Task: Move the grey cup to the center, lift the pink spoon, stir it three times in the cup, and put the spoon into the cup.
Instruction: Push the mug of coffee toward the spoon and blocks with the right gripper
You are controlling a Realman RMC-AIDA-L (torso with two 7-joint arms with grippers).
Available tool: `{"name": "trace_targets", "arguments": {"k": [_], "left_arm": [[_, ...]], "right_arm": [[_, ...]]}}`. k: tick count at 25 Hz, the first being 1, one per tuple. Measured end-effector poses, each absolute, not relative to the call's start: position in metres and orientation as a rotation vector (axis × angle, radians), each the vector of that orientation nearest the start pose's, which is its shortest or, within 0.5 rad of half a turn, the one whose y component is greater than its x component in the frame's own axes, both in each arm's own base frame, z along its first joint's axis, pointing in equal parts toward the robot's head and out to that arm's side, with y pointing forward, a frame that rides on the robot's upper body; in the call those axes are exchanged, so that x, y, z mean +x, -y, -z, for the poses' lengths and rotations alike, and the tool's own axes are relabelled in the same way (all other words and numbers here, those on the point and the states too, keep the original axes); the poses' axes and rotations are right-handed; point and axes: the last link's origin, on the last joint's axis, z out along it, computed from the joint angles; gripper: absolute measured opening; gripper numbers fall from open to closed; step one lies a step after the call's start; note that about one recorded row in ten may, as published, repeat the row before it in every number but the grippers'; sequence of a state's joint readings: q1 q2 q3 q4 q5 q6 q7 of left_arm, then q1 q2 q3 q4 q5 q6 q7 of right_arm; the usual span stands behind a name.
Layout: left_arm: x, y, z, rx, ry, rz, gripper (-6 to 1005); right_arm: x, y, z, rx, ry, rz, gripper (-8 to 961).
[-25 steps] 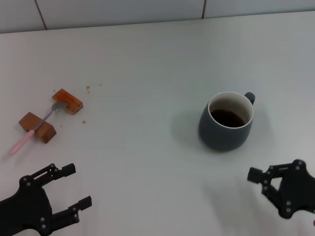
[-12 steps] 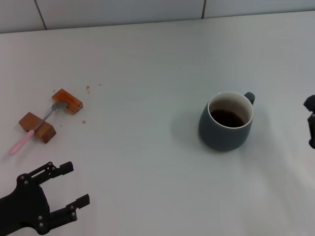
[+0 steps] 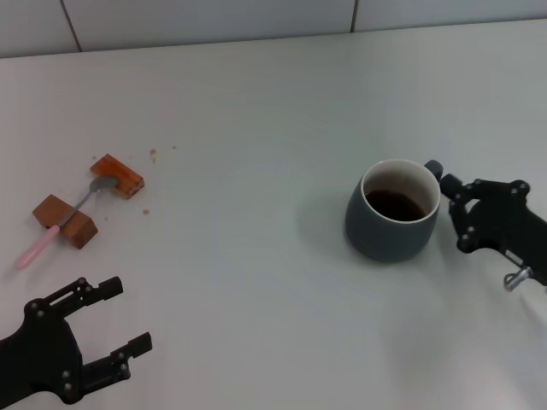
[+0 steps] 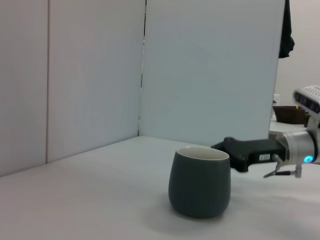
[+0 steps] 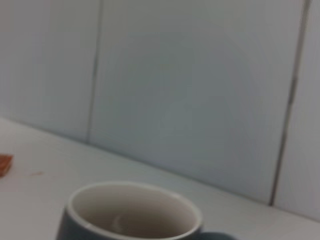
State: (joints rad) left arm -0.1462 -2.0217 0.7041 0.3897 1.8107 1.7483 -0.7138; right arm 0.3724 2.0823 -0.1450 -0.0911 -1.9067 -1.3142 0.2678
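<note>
The grey cup stands right of the table's middle, with dark liquid inside and its handle at the back right. It also shows in the left wrist view and close up in the right wrist view. My right gripper is closed just right of the cup, at the handle; the left wrist view shows it behind the cup. The pink spoon lies at the far left across two brown wooden blocks. My left gripper is open and empty at the near left.
A second wooden block lies under the spoon's bowl, with a few crumbs beside it. A tiled wall runs along the table's far edge.
My right gripper has moved from the near right, out past the right edge, to just beside the cup's right side. My left gripper has barely moved. Cup and spoon have not moved.
</note>
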Motion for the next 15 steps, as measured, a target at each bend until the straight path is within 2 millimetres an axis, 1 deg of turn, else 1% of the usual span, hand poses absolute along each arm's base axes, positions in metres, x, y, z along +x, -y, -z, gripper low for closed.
{"name": "trace_targets", "arguments": {"k": [2, 7, 11, 13, 15], "left_arm": [[-0.346, -0.183, 0.005, -2.545, 0.397, 0.861, 784], [-0.347, -0.183, 0.003, -2.534, 0.4, 0.866, 783], [-0.347, -0.183, 0.003, -2.533, 0.4, 0.867, 783], [-0.347, -0.184, 0.001, -2.526, 0.398, 0.871, 783], [-0.347, -0.184, 0.001, -2.523, 0.397, 0.874, 783]], "right_arm": [[0.344, -0.273, 0.05, -2.169, -0.288, -0.529, 18], [0.34, -0.277, 0.059, -2.192, -0.28, -0.501, 19], [0.33, -0.284, 0.068, -2.21, -0.273, -0.514, 19], [0.321, -0.292, 0.075, -2.224, -0.278, -0.526, 20], [0.317, -0.295, 0.078, -2.231, -0.278, -0.53, 20]]}}
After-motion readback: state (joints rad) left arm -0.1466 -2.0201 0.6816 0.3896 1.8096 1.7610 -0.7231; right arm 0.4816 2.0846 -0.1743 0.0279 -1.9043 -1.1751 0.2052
